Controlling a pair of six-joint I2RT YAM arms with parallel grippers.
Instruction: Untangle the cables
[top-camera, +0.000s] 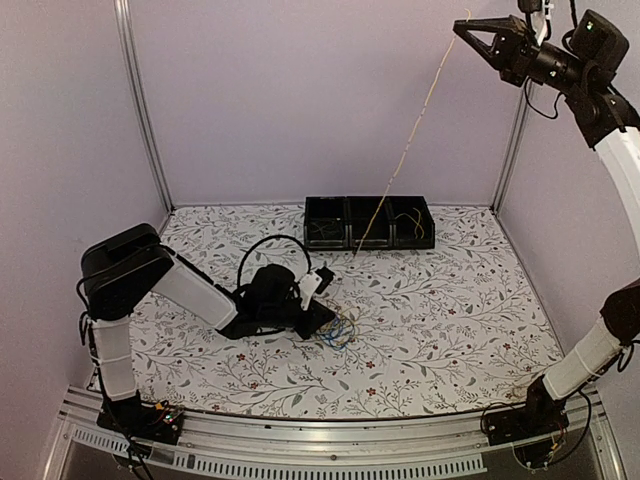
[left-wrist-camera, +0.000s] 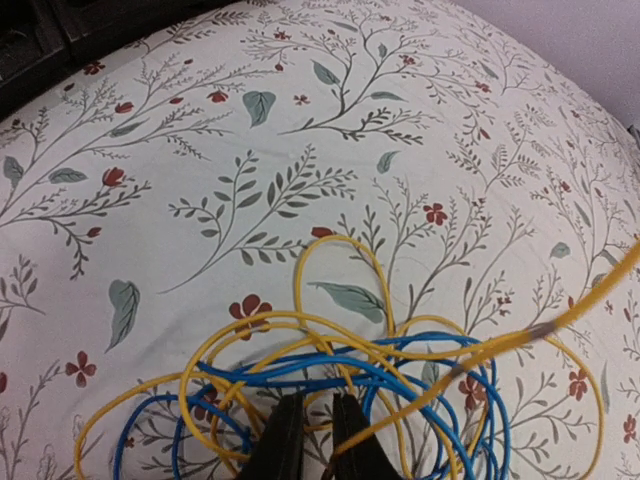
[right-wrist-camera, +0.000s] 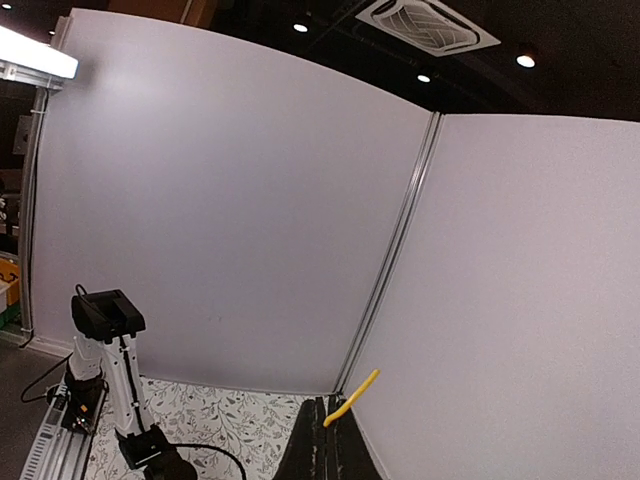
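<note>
A tangle of thin yellow (left-wrist-camera: 333, 243) and blue cables (left-wrist-camera: 300, 372) lies on the floral table; it shows small in the top view (top-camera: 340, 330). My left gripper (left-wrist-camera: 318, 402) rests low on the tangle's near side, jaws nearly closed with a yellow strand between them. My right gripper (top-camera: 468, 27) is raised high at the back right, shut on one yellow cable (top-camera: 415, 125) that runs taut down to the tangle. The cable's short end (right-wrist-camera: 356, 389) sticks out past the right gripper (right-wrist-camera: 328, 400). The same strand crosses the left wrist view (left-wrist-camera: 590, 298).
A black tray with three compartments (top-camera: 325, 246) stands at the back middle, with thin cables in its right compartment (top-camera: 408, 222). Lilac walls and metal posts (top-camera: 140, 110) enclose the table. The left arm (top-camera: 190, 290) lies low across the left half.
</note>
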